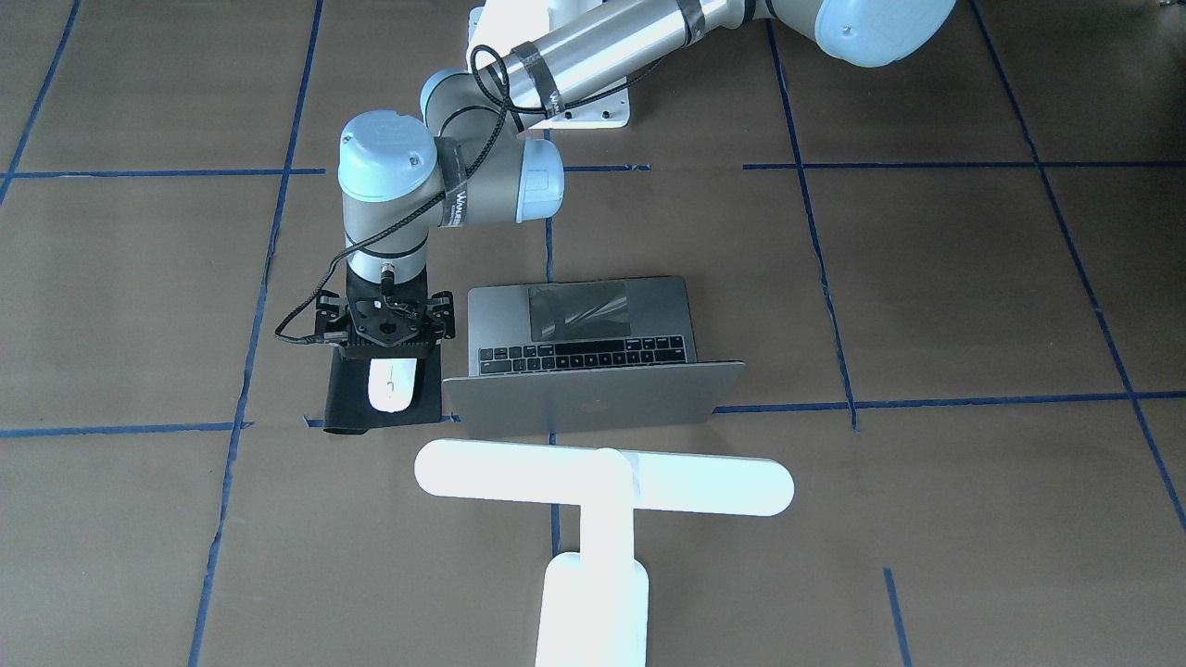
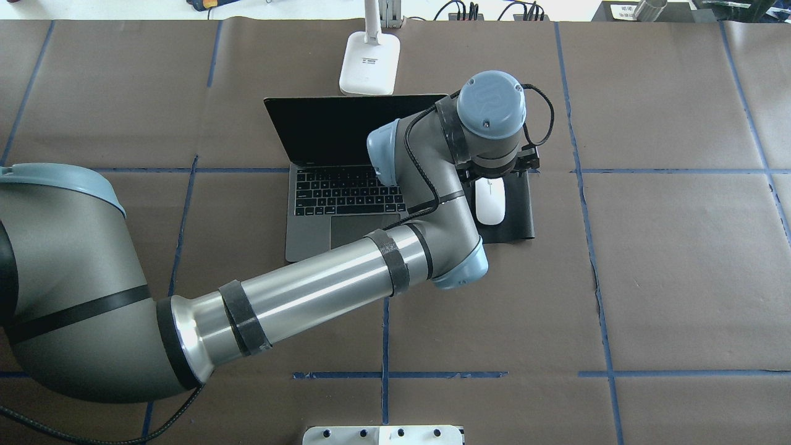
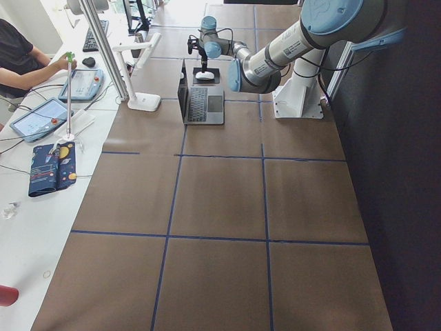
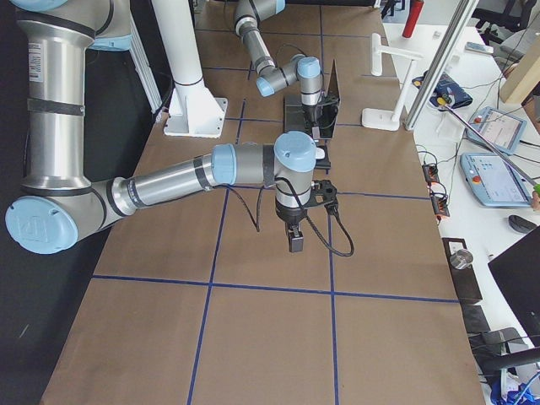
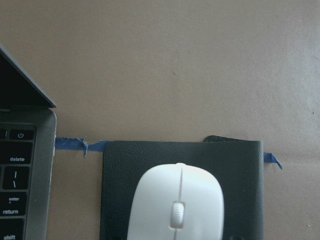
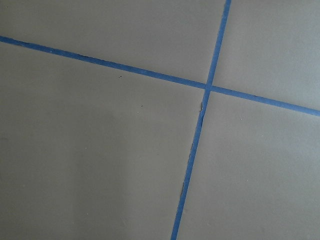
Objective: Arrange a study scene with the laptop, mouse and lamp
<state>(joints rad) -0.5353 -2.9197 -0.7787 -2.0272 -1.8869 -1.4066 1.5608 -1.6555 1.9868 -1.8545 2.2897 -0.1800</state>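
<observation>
The grey laptop stands open at mid table, its dark screen facing the robot; its lid with the logo shows in the front-facing view. The white mouse lies flat on a black mat beside the laptop and fills the bottom of the left wrist view. My left gripper points straight down over the mouse's near end and looks open, with no finger touching the mouse. The white T-shaped lamp stands behind the laptop. My right gripper hangs above bare table; I cannot tell its state.
The left arm crosses over the laptop's keyboard. A white bolted pedestal sits at the near table edge. Blue tape lines grid the brown table. Tablets and cables lie on the side bench.
</observation>
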